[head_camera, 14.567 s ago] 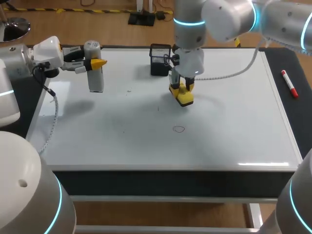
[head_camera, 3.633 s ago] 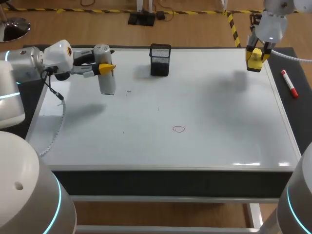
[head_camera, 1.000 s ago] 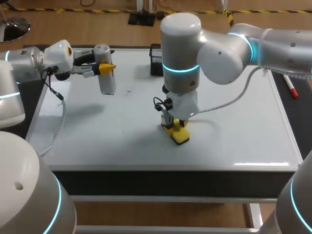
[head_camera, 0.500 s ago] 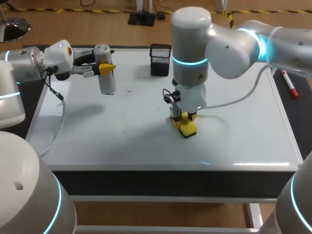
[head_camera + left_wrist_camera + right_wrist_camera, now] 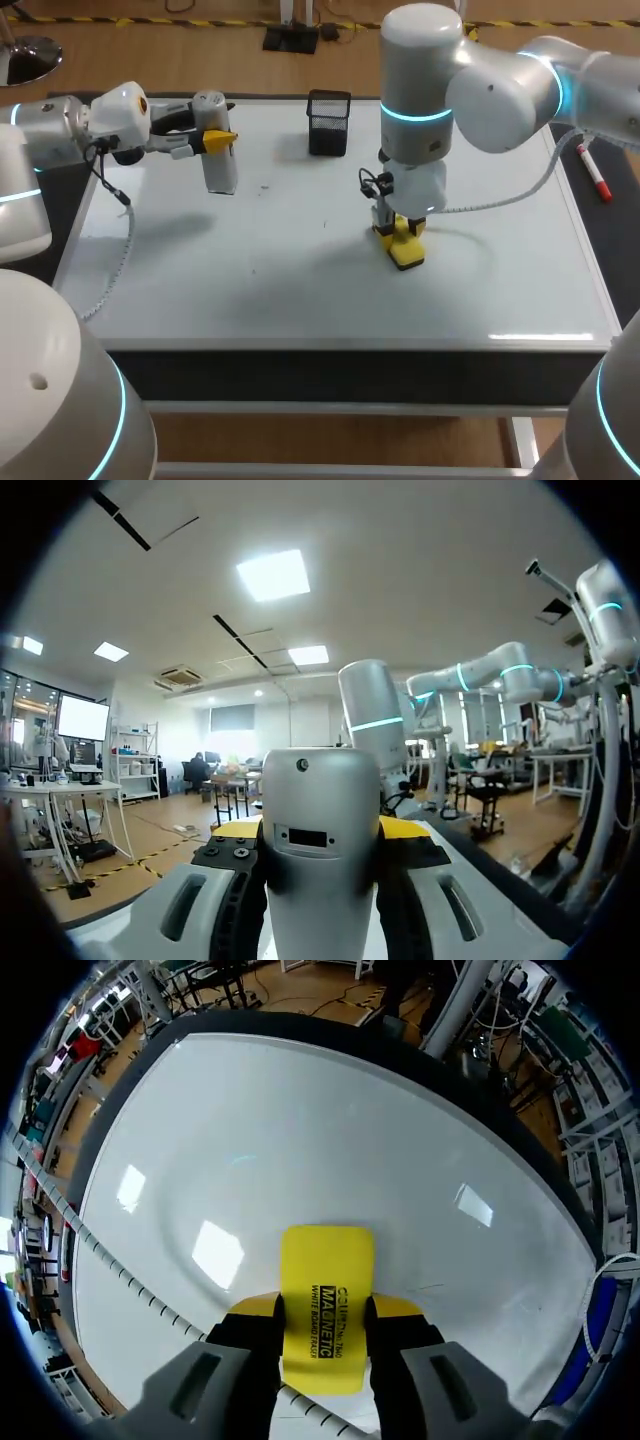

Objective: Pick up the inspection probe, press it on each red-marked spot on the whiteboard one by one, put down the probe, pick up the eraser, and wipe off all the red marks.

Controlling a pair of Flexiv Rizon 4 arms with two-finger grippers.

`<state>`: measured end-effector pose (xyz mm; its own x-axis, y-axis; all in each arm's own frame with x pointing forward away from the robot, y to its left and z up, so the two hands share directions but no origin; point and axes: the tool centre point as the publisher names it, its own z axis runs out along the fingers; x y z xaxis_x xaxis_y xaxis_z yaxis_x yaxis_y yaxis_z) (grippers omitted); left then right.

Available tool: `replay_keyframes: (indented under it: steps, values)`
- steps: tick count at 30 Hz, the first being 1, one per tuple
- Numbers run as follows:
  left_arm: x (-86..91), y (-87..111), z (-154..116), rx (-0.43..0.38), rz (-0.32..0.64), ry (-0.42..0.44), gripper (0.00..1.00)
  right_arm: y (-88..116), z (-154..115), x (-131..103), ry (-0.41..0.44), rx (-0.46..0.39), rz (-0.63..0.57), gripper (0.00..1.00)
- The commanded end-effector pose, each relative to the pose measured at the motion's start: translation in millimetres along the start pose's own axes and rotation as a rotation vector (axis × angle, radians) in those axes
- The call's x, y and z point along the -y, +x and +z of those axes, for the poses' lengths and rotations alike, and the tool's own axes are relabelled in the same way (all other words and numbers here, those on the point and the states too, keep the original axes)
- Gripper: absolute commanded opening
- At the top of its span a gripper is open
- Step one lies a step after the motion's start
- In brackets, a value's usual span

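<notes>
Right gripper [image 5: 398, 228]: fingers clamped on yellow eraser [image 5: 406, 252], which is set against whiteboard [image 5: 250, 280], just right of its middle. Left gripper [image 5: 212, 136]: pinching grey inspection probe [image 5: 218, 160], upright above whiteboard's far-left area. Black mesh holder [image 5: 329, 122]: at whiteboard's far edge.

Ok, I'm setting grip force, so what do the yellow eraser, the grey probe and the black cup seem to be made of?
Eraser: smooth, slightly glossy yellow plastic by its look, with even colour and printed lettering. Probe: matte silver-grey plastic or painted metal; its soft sheen leaves that open. Cup: black mesh, probably metal, since its walls show a fine grid.
</notes>
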<state>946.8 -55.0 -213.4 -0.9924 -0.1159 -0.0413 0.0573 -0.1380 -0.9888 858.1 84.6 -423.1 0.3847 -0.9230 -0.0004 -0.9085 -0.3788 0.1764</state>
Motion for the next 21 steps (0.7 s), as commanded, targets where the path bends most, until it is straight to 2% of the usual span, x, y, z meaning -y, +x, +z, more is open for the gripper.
replay_keyframes:
  steps: [1, 5, 10, 19, 21]
  values:
    - [0.1, -0.7, 0, -0.002, 0.001, 0.002, 0.00, 30, -31, 4, -0.037, 0.057, -0.002, 0.00]
    - [0.1, -0.7, 0, -0.002, 0.001, 0.002, 0.00, 65, -49, 13, -0.021, 0.088, 0.041, 0.00]
    - [0.1, -0.7, 0, -0.002, 0.001, 0.002, 0.00, 106, -64, 27, 0.010, 0.080, 0.106, 0.00]
    - [0.1, -0.7, 0, -0.002, 0.001, 0.002, 0.00, 151, -87, 31, 0.062, 0.100, 0.181, 0.00]
    - [0.1, -0.7, 0, -0.002, 0.001, 0.002, 0.00, 151, -87, 31, 0.062, 0.100, 0.181, 0.00]
